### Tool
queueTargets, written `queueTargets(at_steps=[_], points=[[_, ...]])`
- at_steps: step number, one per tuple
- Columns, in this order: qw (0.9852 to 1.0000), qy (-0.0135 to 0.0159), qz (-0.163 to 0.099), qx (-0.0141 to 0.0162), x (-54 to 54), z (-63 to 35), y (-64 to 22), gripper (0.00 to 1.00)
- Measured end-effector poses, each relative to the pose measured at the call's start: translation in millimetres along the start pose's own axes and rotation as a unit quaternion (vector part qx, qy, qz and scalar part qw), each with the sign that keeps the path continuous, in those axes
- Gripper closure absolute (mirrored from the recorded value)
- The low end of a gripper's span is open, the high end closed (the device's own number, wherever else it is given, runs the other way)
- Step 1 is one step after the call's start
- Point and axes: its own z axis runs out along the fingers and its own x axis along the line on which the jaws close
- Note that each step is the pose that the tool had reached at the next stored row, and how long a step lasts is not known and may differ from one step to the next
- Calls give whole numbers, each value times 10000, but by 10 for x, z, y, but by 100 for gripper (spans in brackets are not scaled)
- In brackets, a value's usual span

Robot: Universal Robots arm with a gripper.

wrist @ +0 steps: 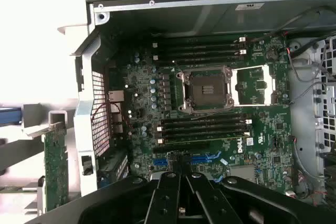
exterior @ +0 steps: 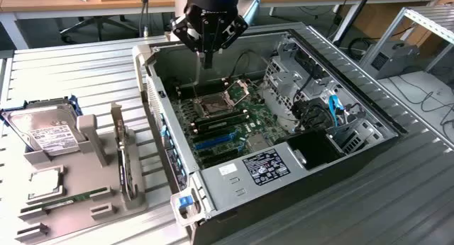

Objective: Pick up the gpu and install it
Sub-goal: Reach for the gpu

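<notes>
My gripper [exterior: 206, 61] pinched together, empty, hanging over open case [exterior: 220, 187]. gpu [exterior: 125, 165] parked on edge in tray [exterior: 89, 173], exterior view's left, well apart. Guessing light, stiff, fragile. Grab bare top edge, dodge components.

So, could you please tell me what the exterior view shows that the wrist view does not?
The exterior view adds the memory stick and loose processor chip in the grey holder at its left. Both show the rear vent grille, the empty CPU socket, the shut gripper over the open case, and the gpu standing outside it, not yet picked up.
</notes>
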Motion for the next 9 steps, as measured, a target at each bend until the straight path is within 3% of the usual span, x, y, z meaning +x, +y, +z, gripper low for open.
queueTargets(at_steps=[9], points=[[10000, -1, 0, 0, 60, -1, -5, 89]])
